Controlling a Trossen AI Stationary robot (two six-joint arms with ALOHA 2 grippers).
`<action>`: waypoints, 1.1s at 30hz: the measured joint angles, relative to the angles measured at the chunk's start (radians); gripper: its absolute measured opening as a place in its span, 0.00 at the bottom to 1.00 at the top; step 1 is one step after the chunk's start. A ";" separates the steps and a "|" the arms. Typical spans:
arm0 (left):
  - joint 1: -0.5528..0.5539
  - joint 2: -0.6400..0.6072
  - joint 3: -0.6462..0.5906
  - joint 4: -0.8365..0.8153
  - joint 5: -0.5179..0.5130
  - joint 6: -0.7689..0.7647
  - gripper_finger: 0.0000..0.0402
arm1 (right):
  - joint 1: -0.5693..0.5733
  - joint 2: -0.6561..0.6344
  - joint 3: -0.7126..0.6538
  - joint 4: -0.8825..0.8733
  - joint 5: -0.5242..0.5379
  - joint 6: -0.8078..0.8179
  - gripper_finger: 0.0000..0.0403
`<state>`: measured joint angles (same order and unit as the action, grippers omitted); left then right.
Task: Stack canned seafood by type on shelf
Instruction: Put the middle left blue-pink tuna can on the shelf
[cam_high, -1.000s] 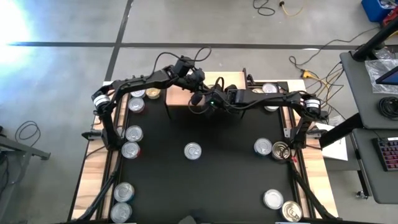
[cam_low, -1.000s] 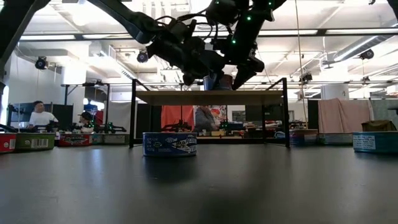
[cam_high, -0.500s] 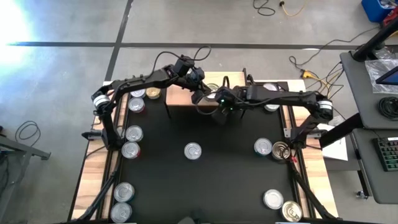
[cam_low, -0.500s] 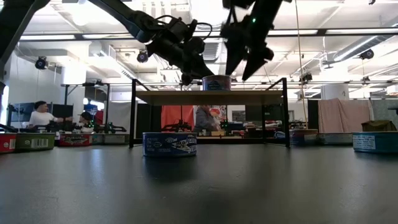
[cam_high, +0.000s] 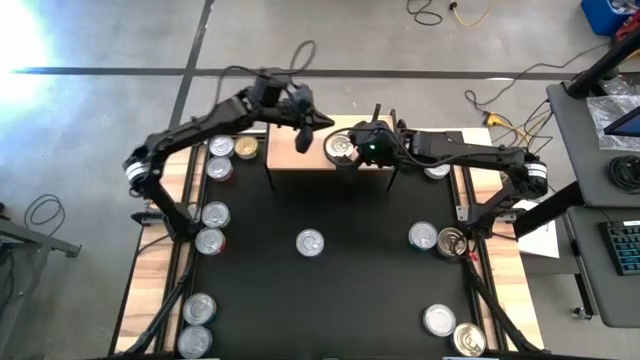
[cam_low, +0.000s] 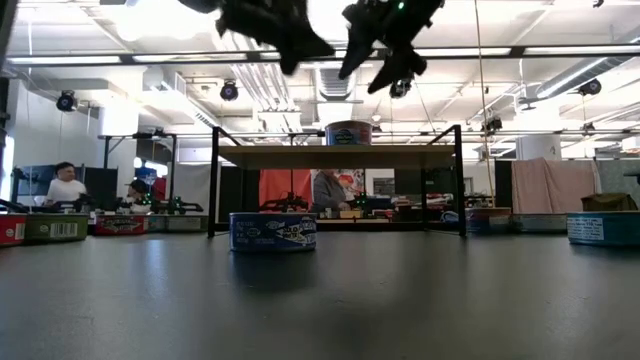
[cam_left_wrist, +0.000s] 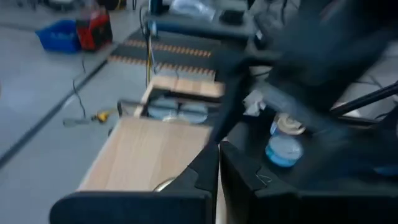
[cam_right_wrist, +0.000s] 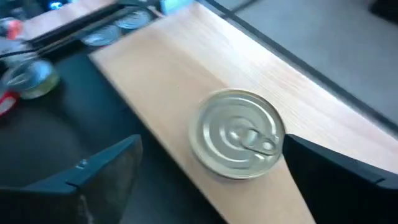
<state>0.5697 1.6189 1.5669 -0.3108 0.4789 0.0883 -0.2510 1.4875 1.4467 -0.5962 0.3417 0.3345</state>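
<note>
One silver-topped tin (cam_high: 340, 148) stands upright on the light wood top of the shelf (cam_high: 300, 165). In the low view the tin (cam_low: 348, 133) shows a blue label. My right gripper (cam_right_wrist: 217, 180) hovers open above the tin (cam_right_wrist: 236, 134), its fingers spread wide on either side and touching nothing. It sits well above the shelf (cam_low: 300, 156) in the low view. My left gripper (cam_left_wrist: 217, 180) is shut and raised over the shelf's left part (cam_high: 303, 138), holding nothing. Several more tins lie around the black mat.
A blue-labelled tin (cam_high: 310, 242) stands mid-mat. Other tins line the left edge (cam_high: 215, 213), (cam_high: 199, 308), the right side (cam_high: 423, 236), (cam_high: 439, 320), and both sides of the shelf (cam_high: 221, 147), (cam_high: 432, 142). People sit in the room beyond the table (cam_low: 65, 185).
The tin that sat between the two grippers now stands alone on the shelf top. Both grippers have risen clear of it. The left arm has lifted and drawn back toward the table's far left, and the right gripper now hangs over the tin.
</note>
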 joint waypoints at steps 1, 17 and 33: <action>0.000 -0.026 -0.006 -0.021 0.000 0.006 0.00 | -0.003 0.012 0.000 0.007 0.002 0.026 0.87; -0.010 -0.391 -0.213 -0.205 0.002 0.036 0.00 | -0.067 0.123 0.000 0.079 -0.001 0.355 0.33; -0.010 -0.652 -0.496 -0.199 0.000 -0.044 0.00 | -0.174 0.149 0.004 0.033 0.002 0.305 0.09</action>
<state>0.5594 0.9670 1.0707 -0.5095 0.4794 0.0440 -0.4255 1.6364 1.4506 -0.5630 0.3440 0.6391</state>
